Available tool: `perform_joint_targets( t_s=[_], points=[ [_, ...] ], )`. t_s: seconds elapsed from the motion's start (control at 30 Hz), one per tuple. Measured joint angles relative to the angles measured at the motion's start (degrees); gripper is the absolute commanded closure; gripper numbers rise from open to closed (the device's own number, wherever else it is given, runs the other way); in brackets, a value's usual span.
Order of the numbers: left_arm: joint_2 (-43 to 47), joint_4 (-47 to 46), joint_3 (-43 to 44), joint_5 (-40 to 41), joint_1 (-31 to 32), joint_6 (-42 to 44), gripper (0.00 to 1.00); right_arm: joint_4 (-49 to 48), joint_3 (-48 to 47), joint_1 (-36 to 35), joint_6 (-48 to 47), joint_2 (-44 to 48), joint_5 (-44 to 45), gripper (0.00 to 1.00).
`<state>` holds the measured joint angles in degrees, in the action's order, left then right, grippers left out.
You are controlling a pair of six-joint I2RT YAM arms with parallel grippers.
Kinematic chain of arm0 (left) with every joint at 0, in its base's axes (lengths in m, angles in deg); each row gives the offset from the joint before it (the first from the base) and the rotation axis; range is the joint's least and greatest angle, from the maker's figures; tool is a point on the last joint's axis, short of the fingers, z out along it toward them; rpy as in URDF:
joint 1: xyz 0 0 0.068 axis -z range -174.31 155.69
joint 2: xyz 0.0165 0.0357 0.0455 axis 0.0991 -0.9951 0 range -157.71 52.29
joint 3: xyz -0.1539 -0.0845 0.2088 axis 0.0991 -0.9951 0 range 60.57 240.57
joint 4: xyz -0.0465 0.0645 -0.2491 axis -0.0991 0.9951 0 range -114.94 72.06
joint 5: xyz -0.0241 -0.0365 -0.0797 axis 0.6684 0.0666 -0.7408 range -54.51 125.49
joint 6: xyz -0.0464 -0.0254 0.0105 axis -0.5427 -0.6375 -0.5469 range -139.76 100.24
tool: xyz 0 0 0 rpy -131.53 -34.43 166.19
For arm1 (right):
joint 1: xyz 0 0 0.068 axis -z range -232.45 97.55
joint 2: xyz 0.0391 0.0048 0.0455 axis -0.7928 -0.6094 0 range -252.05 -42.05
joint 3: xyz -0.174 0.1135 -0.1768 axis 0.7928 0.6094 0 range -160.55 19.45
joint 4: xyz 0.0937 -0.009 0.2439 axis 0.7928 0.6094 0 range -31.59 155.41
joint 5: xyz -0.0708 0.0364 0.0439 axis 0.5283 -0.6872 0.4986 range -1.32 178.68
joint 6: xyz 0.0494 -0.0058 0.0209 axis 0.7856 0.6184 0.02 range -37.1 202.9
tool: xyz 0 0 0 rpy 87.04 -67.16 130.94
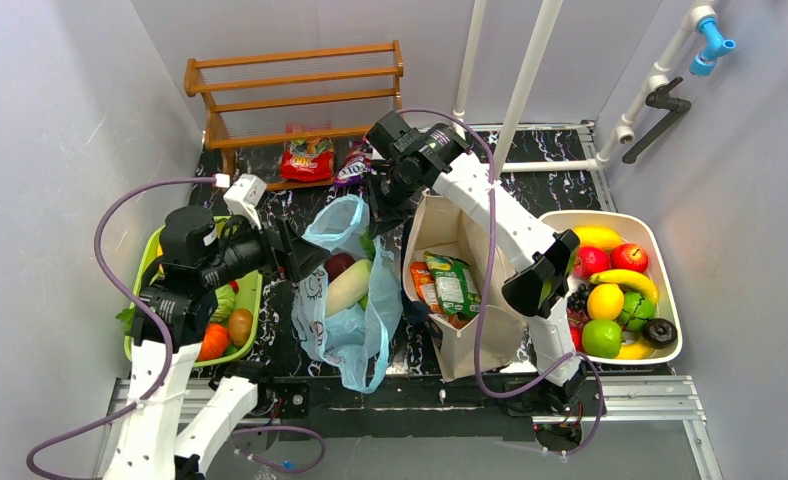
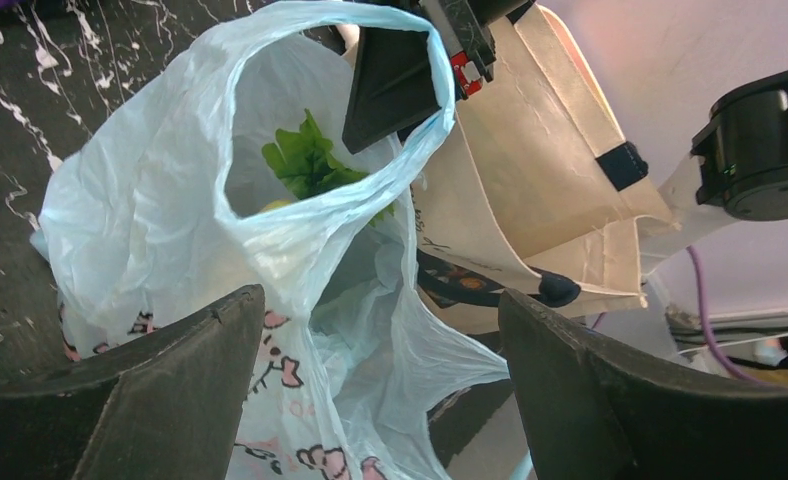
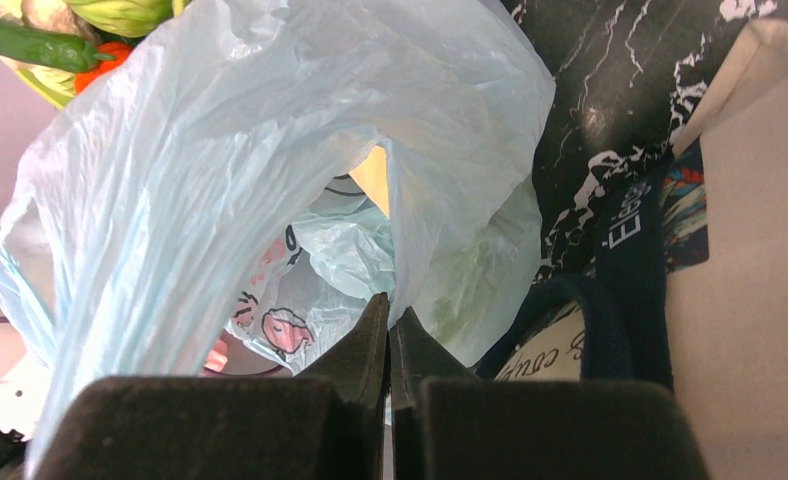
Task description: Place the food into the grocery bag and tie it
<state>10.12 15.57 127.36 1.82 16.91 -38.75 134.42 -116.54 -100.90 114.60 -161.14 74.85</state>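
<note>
The light-blue grocery bag [image 1: 355, 325] stands mid-table with its mouth open. Inside it show a dark red piece [image 1: 339, 265], a pale green-white piece [image 1: 351, 285] and green leaves [image 2: 305, 160]. My right gripper [image 1: 381, 207] is shut on the bag's far handle loop [image 3: 400, 200] and holds it up; the plastic runs down between its closed jaws [image 3: 388, 312]. My left gripper [image 1: 305, 257] is open at the bag's left side, and the bag's near wall [image 2: 370, 330] lies between its spread fingers [image 2: 160, 390]. Orange and green snack packets [image 1: 448, 285] sit in the beige tote.
The beige canvas tote [image 1: 470, 345] stands just right of the bag. A white tub [image 1: 670, 300] of apples, lemons and bananas is at right. A green basket [image 1: 248, 300] of vegetables is at left. A wooden rack [image 1: 295, 95] with packets below it stands at the back.
</note>
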Motion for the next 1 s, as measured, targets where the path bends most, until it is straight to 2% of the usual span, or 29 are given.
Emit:
perform_joint_targets(
  t_s=[0.3,0.6,0.67,0.8,0.9,1.0],
  points=[
    [-6.34,-4.02,3.80,-1.99,2.23,7.61,0.20,-1.99,0.00,-1.01,-5.05,0.00,-0.85,0.99],
    [-12.72,-7.48,4.31,-3.19,9.16,10.47,0.23,-2.95,0.00,-1.25,-6.56,0.02,-0.90,0.99],
    [-13.73,-8.07,4.31,-3.17,10.71,10.71,0.28,-3.02,0.00,-1.25,-6.84,0.02,-0.90,0.99],
    [-16.04,-9.20,4.31,-2.80,12.63,11.23,0.50,-3.93,0.00,-1.25,-7.80,0.02,-0.92,0.99],
    [-18.47,-9.79,4.31,-2.29,13.35,11.56,0.62,-4.44,0.02,-1.25,-8.31,0.02,-0.92,0.99],
    [-20.70,-10.10,4.31,-1.09,13.90,11.78,0.83,-5.53,1.90,-1.25,-8.72,1.11,-0.87,0.99]
  ],
)
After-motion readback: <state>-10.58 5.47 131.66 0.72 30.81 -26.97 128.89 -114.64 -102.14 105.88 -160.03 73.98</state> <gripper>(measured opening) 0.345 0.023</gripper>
